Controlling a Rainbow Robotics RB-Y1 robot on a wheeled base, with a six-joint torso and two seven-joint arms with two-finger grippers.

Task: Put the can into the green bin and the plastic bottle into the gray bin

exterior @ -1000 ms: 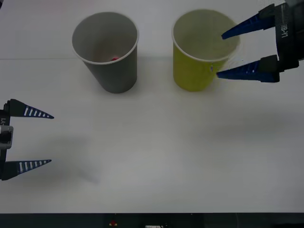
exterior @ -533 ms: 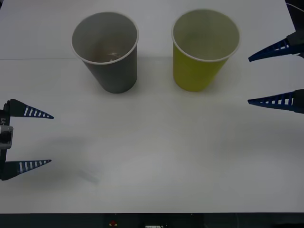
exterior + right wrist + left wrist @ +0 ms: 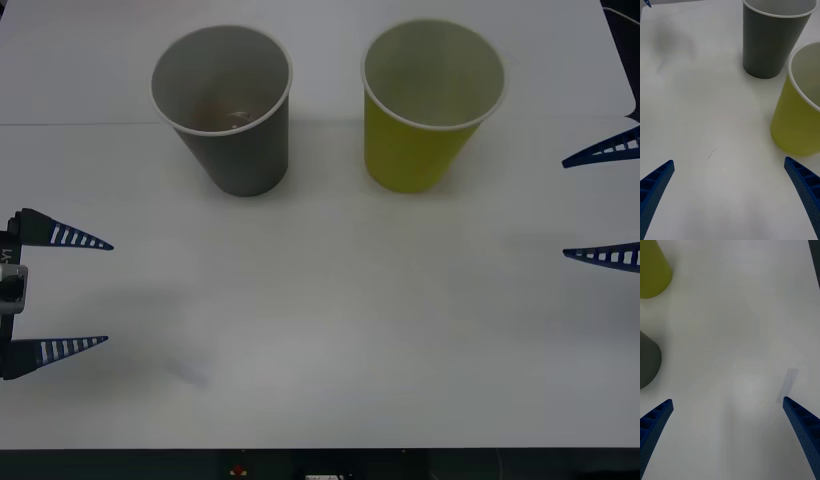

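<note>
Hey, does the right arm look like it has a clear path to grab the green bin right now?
Probably yes. The right gripper is open at the table's right edge, and only bare white table lies between it and the green bin. The gray bin stands apart on the far side.

White table [image 3: 320,330], two bins [image 3: 222,110]

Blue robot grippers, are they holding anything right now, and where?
Nothing is held. The left gripper and the right gripper are both open and empty over the white table.
</note>
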